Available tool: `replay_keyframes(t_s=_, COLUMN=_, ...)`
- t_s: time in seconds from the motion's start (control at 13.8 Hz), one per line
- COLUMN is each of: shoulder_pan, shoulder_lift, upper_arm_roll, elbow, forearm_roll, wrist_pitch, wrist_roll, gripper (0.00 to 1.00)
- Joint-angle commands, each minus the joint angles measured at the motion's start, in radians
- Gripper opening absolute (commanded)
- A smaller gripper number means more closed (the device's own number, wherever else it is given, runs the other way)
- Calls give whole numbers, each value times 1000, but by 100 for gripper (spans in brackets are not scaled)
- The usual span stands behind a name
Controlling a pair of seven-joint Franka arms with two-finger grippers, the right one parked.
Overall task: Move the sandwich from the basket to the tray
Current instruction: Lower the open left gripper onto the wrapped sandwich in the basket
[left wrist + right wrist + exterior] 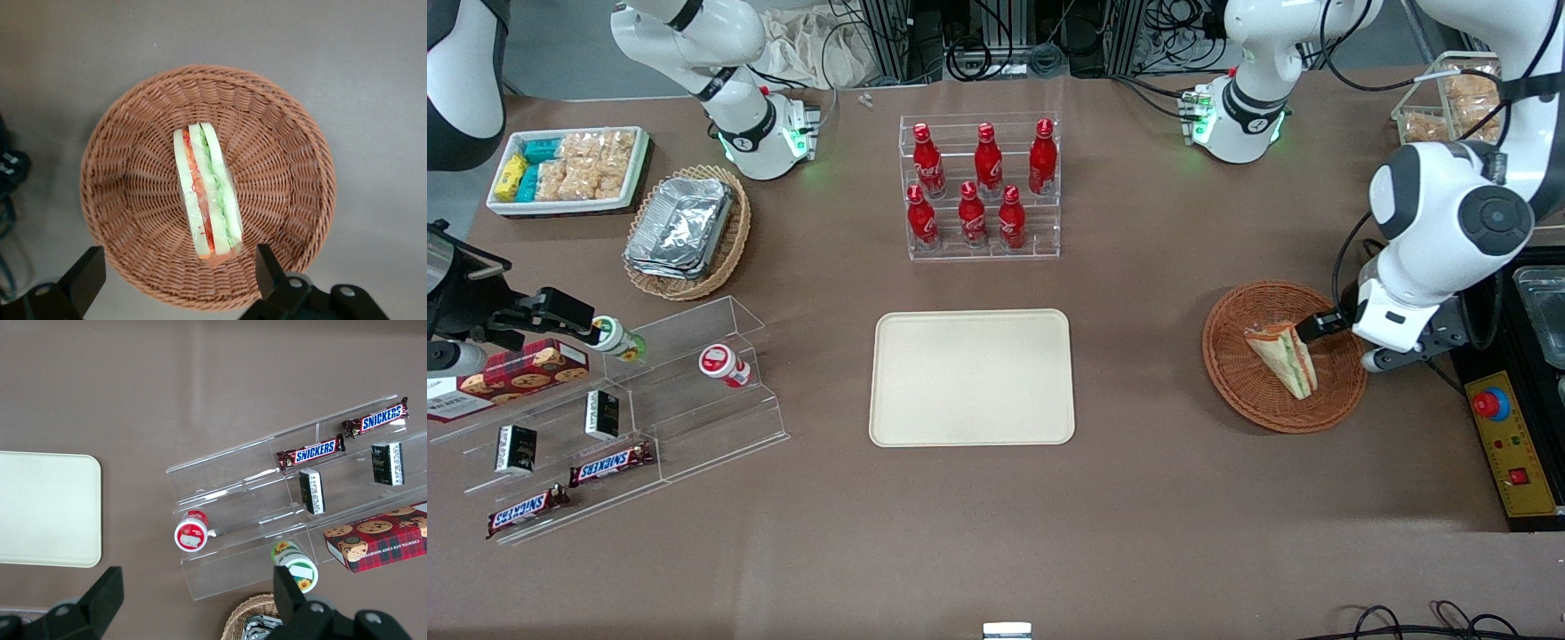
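Note:
The sandwich [1282,357] [207,193], a wrapped wedge with pale bread and green and red filling, lies in the round reddish-brown wicker basket [1232,373] [127,187]. My left gripper [1329,331] [177,272] hovers over the basket's rim on the side toward the working arm's end of the table. It is open, and its dark fingers [85,275] stand wide apart, holding nothing. One end of the sandwich lies just ahead of the gap between them. The cream tray [971,378] [47,510] sits bare at the table's middle.
A clear rack of red bottles [980,187] stands farther from the front camera than the tray. Toward the parked arm's end are a tan basket of foil containers [685,231], a clear stepped shelf of snacks [614,418] and a white tray of packets [569,169]. A control box [1512,444] lies beside the basket.

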Motion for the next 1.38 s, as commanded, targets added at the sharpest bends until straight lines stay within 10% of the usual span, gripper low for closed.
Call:
replay_keyframes(t_s=0.0, shoulder_pan=7, shoulder_lift=-8, upper_arm_roll=-4, elbow=-54, forearm_roll=-1, wrist_pitch=58, wrist_roll=-62, gripper=100)
replay_keyframes(t_s=1.09, shoulder_pan=4, shoulder_lift=175, upper_arm_roll=-5, elbow=-66, forearm_roll=-1, wrist_pitch=201, wrist_roll=-239, gripper=98)
replay_keyframes(t_s=1.31, shoulder_pan=-4, shoulder_lift=212, upper_arm_roll=-8, elbow=-64, forearm_roll=-1, wrist_pitch=258, wrist_roll=-332, gripper=65)
